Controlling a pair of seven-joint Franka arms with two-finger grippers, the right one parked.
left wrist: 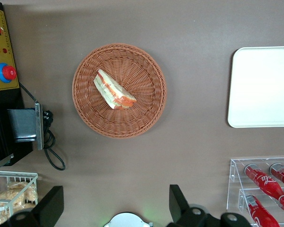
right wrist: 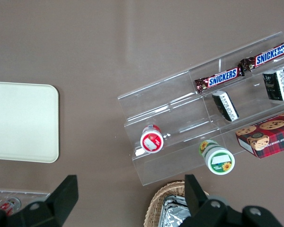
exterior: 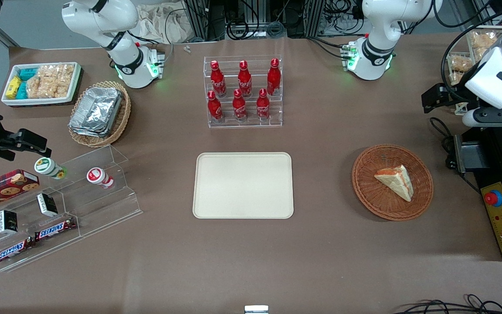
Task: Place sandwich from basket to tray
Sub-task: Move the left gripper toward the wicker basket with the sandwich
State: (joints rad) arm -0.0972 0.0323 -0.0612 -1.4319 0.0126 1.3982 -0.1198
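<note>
Two dark fingers of the gripper stand wide apart with nothing between them, hanging high over bare tabletop and clear of everything on it. In the front view the gripper seems to sit at the working arm's end of the tabletop, farther from the camera than the basket, though its tips are hard to make out there against the dark gear.

From the wrist, the basket lies just beside the gap between the fingers, round and reddish-brown, flat on the tabletop. The sandwich lies in it near the middle, a pale wedge resting on its side with orange-red and green layers showing along one long edge. In the front view the sandwich sits a little toward the working arm's side of the basket's centre.

The tray lies beside the basket toward the parked arm, well apart from it, with brown tabletop between them. A clear rack of red bottles stands farther from the front camera than the tray. A black box with a red button sits near the basket at the working arm's end.
</note>
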